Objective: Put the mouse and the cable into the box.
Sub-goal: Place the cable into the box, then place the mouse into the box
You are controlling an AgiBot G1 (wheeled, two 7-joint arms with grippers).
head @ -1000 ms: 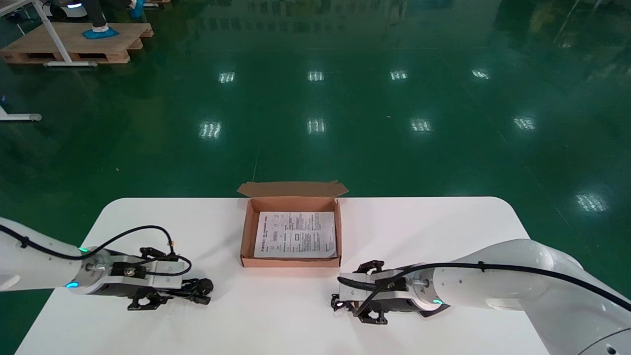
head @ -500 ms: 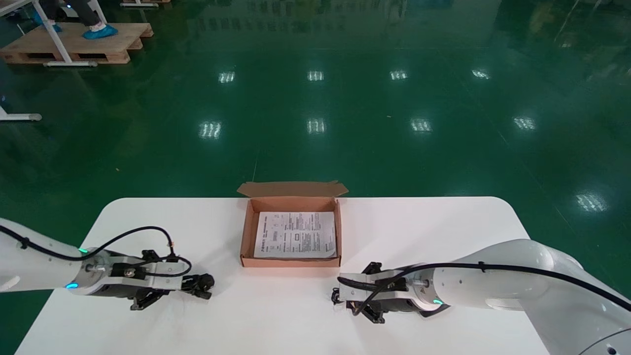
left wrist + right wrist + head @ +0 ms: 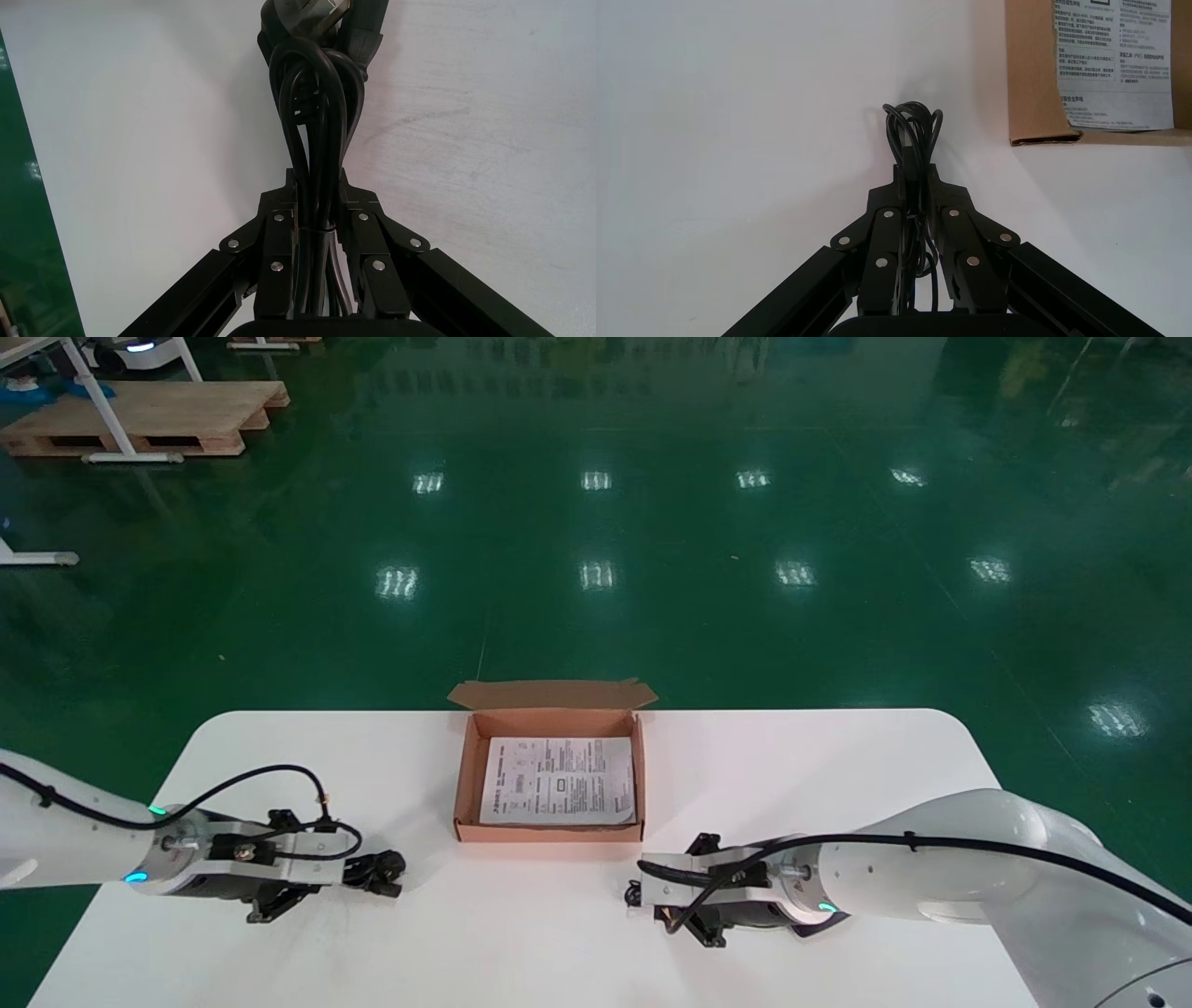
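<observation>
Closing on their loads is what both grippers have done since a second ago: the fingers that then stood spread around each bundle are now drawn in.

The left gripper (image 3: 316, 189) clamps narrow on the thick black cable (image 3: 316, 105). The looped cable passes between its jaws, and the plug end juts out past the fingertips and rests on the table (image 3: 819, 775). The right gripper (image 3: 916, 175) is pinched on a thin coiled lead (image 3: 912, 126), whose loops show just beyond its tips. No mouse can be made out in any view, and whether one is attached to that lead cannot be told.

Judgement: both grasps appear made, nothing is lifted yet, and nothing is packed. Grasping is the step in hand.

The box (image 3: 549, 833) lies open between the two grippers and farther out from the robot than either. Its near corner is close to the right gripper's tips, while it lies well apart from the left gripper. Its flap is folded back on the far side. A printed sheet (image 3: 559, 780) covers its floor and nothing else is inside.

Obstructions:
- The near wall of the box stands between each gripper and the interior, so each load needs raising clear of it.
- Loose loops or the jutting plug could catch on the rim.
- Both arms face one opening and may crowd each other if they move in together.
</observation>
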